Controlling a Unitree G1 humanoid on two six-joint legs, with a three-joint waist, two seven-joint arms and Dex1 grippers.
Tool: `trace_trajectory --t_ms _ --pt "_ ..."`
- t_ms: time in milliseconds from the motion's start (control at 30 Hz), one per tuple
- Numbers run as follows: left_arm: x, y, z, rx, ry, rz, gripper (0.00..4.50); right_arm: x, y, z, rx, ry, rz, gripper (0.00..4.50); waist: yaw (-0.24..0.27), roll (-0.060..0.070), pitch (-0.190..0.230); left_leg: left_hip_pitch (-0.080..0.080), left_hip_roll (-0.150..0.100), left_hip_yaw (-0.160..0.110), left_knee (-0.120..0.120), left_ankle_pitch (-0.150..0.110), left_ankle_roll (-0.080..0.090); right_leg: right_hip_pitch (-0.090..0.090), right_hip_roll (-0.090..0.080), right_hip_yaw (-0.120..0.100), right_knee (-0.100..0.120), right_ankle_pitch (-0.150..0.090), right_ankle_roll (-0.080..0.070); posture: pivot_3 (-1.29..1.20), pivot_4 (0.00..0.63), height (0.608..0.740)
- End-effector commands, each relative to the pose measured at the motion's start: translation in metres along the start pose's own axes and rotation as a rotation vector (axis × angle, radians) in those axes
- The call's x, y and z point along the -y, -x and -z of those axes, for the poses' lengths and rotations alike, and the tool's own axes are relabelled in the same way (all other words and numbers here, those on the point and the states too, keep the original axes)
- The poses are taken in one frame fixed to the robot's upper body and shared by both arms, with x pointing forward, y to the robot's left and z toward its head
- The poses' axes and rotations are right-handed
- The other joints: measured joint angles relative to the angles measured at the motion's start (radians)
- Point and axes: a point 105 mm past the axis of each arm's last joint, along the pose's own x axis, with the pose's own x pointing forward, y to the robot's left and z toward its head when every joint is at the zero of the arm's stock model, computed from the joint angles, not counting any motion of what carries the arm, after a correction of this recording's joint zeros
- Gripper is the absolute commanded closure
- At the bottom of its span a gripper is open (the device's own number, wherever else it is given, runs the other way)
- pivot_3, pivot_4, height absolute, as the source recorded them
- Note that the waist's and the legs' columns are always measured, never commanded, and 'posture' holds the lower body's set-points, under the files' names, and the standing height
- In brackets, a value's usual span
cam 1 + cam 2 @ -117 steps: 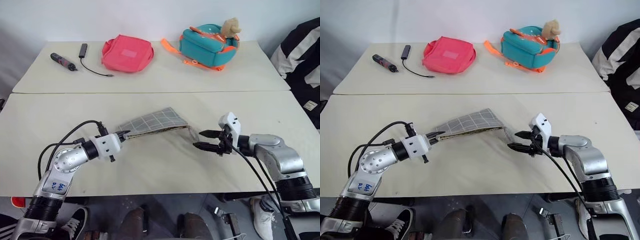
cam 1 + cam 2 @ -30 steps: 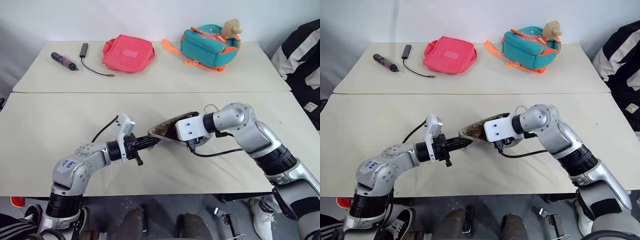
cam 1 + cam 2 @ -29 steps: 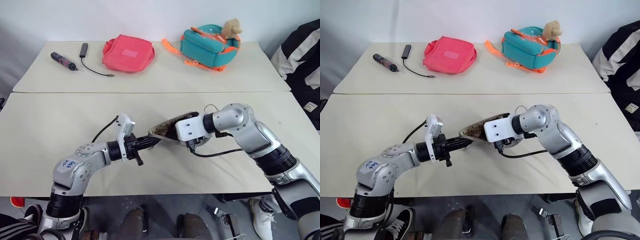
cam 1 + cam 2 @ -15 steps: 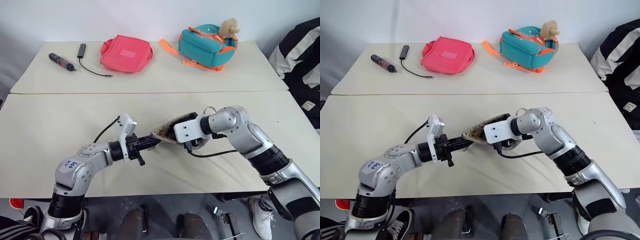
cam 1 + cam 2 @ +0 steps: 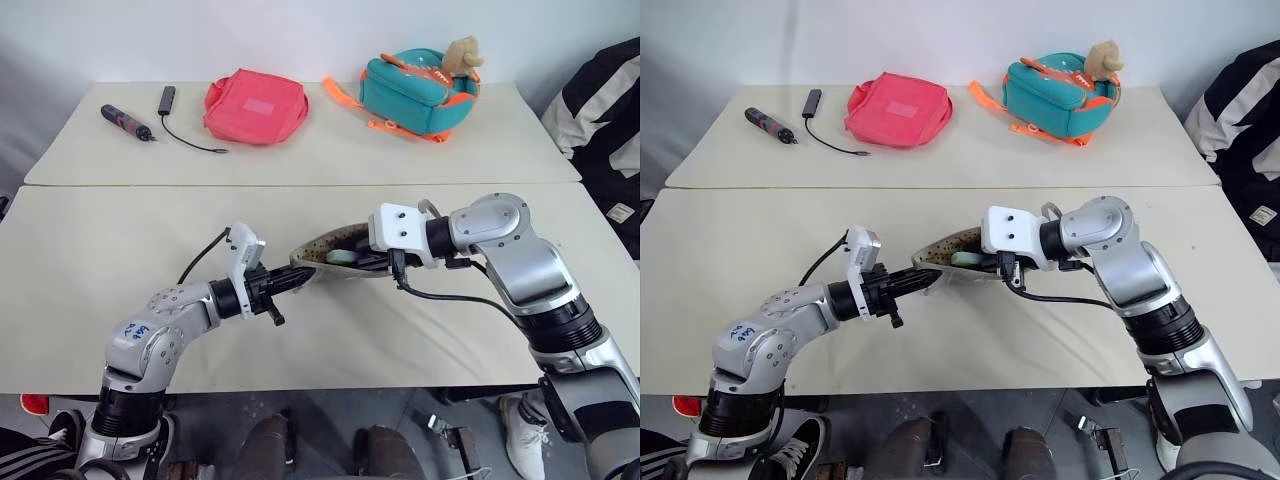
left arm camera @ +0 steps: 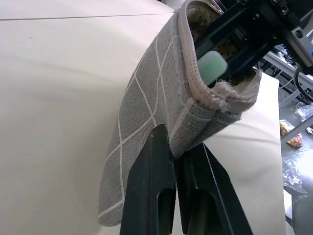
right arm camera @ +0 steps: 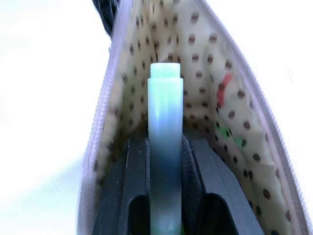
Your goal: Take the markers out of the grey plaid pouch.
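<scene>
Pouch of grey plaid fabric (image 5: 330, 250) held up off the near table (image 5: 90, 300), roughly at its middle, its opened top edge showing pale lining with dark dots. The left gripper (image 6: 177, 161) has its two black fingers pinched fully together on one end corner of the pouch, seen close up in the left wrist view, where white grid lines run across the grey cloth. The right gripper (image 7: 165, 161) reaches into the open mouth from the other end. Its fingers are narrowly parted and clamped on a light green marker (image 7: 165, 147), one finger on each side of the barrel; the marker's blunt end points deeper into the pouch. From the head views, a pale green end of that marker (image 5: 342, 256) shows just inside the pouch opening, beside the right gripper's white housing. A red fleck and a green fleck show against the lining in the right wrist view; what they are cannot be told.

On the far table lie a pink pouch (image 5: 254, 107), a teal bag (image 5: 415, 92) with orange straps, a dark pen-shaped tool (image 5: 126, 122), and a black cable (image 5: 183, 128).
</scene>
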Motion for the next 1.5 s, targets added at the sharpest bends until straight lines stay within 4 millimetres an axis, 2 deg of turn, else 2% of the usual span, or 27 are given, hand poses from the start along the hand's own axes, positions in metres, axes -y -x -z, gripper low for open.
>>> trace_trajectory --t_ms 33,167,267,333,367,467,533,567,633,767,833,900,933,1000,1067,1100,1167,1300,1367,1433,1500 --pt "-0.004 0.003 -0.008 0.027 -0.035 -0.022 4.50 0.003 0.010 -0.034 0.181 -0.031 0.032 4.07 0.000 0.000 0.000 0.000 0.000 0.000 0.000 0.000 0.000 0.000 0.000 0.000 0.000 0.000 0.000 0.00 0.150 0.740" --pt "-0.009 0.005 -0.006 0.018 -0.045 -0.048 4.50 0.018 0.027 -0.078 0.395 -0.101 0.100 4.07 -0.002 0.000 0.000 0.000 0.000 0.000 0.000 0.000 0.000 0.000 0.000 0.000 0.001 0.000 0.000 0.00 0.150 0.740" --pt "-0.013 0.009 -0.006 0.018 -0.051 -0.061 4.50 0.032 0.049 -0.085 0.390 -0.104 0.172 4.07 0.000 0.000 0.000 0.000 0.000 0.000 0.000 -0.001 -0.001 0.000 0.000 0.000 0.000 0.000 0.000 0.00 0.150 0.740" --pt "-0.016 0.011 -0.007 0.019 -0.052 -0.074 4.50 0.043 0.064 -0.079 0.352 -0.104 0.235 4.07 0.005 0.000 0.000 0.000 0.000 0.000 0.000 -0.002 -0.002 0.000 -0.001 0.000 0.000 0.000 0.000 0.00 0.150 0.740" --pt "-0.017 0.013 -0.007 0.019 -0.054 -0.080 4.50 0.050 0.071 -0.070 0.314 -0.120 0.276 4.07 0.006 0.000 0.000 0.000 0.000 0.000 0.000 -0.003 -0.003 0.000 -0.002 0.000 0.000 0.000 0.000 0.00 0.150 0.740" --pt "-0.021 0.017 -0.004 0.021 -0.044 -0.099 4.50 0.064 0.101 -0.003 -0.064 -0.015 0.412 4.07 0.010 0.000 0.000 0.000 -0.001 0.001 0.000 -0.004 -0.003 0.000 -0.002 0.000 -0.002 0.000 0.000 0.00 0.150 0.740" --pt "-0.023 0.019 -0.002 0.018 -0.043 -0.106 4.50 0.063 0.118 0.035 -0.225 -0.019 0.439 4.07 0.016 -0.001 0.000 0.000 -0.001 0.003 0.000 -0.004 -0.002 0.000 -0.002 0.000 -0.004 0.001 0.001 0.00 0.150 0.740" --pt "-0.023 0.019 -0.002 0.018 -0.043 -0.108 4.50 0.061 0.121 0.046 -0.252 -0.036 0.445 4.07 0.015 -0.001 0.000 0.000 -0.001 0.005 -0.001 -0.004 -0.001 0.000 -0.002 0.001 -0.004 0.001 0.002 0.00 0.150 0.740" --pt "-0.024 0.019 -0.003 0.021 -0.047 -0.109 4.50 0.057 0.119 0.062 -0.242 -0.097 0.448 4.07 0.009 0.000 0.000 0.000 -0.001 0.006 -0.001 -0.002 0.003 0.000 -0.002 0.002 -0.005 0.001 0.002 0.00 0.150 0.740" --pt "-0.023 0.016 -0.007 0.026 -0.062 -0.101 4.50 0.031 0.097 0.103 -0.317 -0.133 0.366 4.07 -0.004 0.000 0.000 0.001 0.002 0.008 -0.001 -0.002 0.003 0.000 0.000 0.003 -0.004 0.001 0.002 0.00 0.150 0.740" --pt "-0.023 0.015 -0.007 0.025 -0.065 -0.098 4.50 0.022 0.088 0.115 -0.323 -0.162 0.340 4.07 -0.002 0.000 0.000 0.002 0.002 0.008 -0.001 -0.002 0.003 0.000 0.000 0.002 -0.004 0.001 0.002 0.00 0.150 0.740" --pt "-0.023 0.015 -0.008 0.024 -0.067 -0.095 4.50 0.020 0.081 0.122 -0.339 -0.146 0.337 3.33 -0.001 0.000 0.000 0.001 0.002 0.008 0.000 -0.002 0.003 0.000 -0.001 0.003 -0.004 0.001 0.002 0.00 0.150 0.740" --pt "-0.022 0.015 -0.008 0.023 -0.070 -0.094 4.50 0.023 0.079 0.120 -0.303 -0.176 0.362 3.13 -0.001 0.000 0.000 0.001 0.001 0.008 0.000 -0.002 0.003 0.000 -0.001 0.003 -0.004 0.001 0.002 0.00 0.150 0.740" --pt "-0.022 0.015 -0.008 0.022 -0.071 -0.094 4.50 0.027 0.079 0.117 -0.268 -0.207 0.387 2.43 -0.001 0.000 0.000 0.001 0.001 0.008 0.000 -0.002 0.003 0.000 -0.001 0.003 -0.004 0.001 0.002 0.00 0.150 0.740" --pt "-0.022 0.015 -0.007 0.021 -0.074 -0.095 4.50 0.028 0.078 0.117 -0.289 -0.155 0.381 1.71 -0.001 0.000 0.000 0.001 0.001 0.008 0.000 -0.002 0.003 0.000 -0.001 0.003 -0.004 0.001 0.002 0.00 0.150 0.740" --pt "-0.022 0.015 -0.007 0.020 -0.077 -0.096 4.50 0.026 0.077 0.110 -0.262 -0.159 0.354 1.42 -0.001 0.000 0.000 0.001 0.001 0.008 0.000 -0.002 0.003 0.000 -0.001 0.003 -0.004 0.001 0.002 0.00 0.150 0.740" --pt "-0.022 0.015 -0.008 0.021 -0.080 -0.097 4.50 0.027 0.076 0.098 -0.219 -0.166 0.338 1.42 0.000 0.000 0.000 0.001 0.001 0.007 0.000 -0.002 0.003 0.000 -0.001 0.003 -0.004 0.001 0.002 0.00 0.150 0.740" --pt "-0.020 0.014 -0.008 0.021 -0.085 -0.089 4.50 0.059 0.091 0.042 -0.064 -0.106 0.414 1.42 -0.002 0.001 0.001 0.001 0.001 0.007 0.000 -0.002 0.003 0.000 -0.001 0.003 -0.004 0.001 0.002 0.00 0.150 0.740" --pt "-0.019 0.013 -0.008 0.015 -0.092 -0.083 4.50 0.068 0.094 0.020 0.014 -0.091 0.435 1.42 -0.003 0.001 0.001 0.001 0.001 0.007 0.000 -0.002 0.003 0.000 -0.001 0.003 -0.004 0.001 0.002 0.00 0.150 0.740" --pt "-0.019 0.013 -0.007 0.009 -0.099 -0.077 4.50 0.073 0.093 -0.006 0.105 -0.063 0.434 1.42 -0.001 0.001 0.001 0.001 0.002 0.006 0.000 -0.002 0.002 0.000 -0.001 0.002 -0.004 0.001 0.002 0.00 0.150 0.740" --pt "-0.017 0.011 -0.006 -0.013 -0.132 -0.061 4.50 0.068 0.084 -0.030 0.189 -0.044 0.376 1.42 -0.001 0.001 0.001 0.001 0.002 0.006 0.000 -0.003 0.002 0.000 -0.002 0.002 -0.004 0.001 0.002 0.00 0.150 0.740"
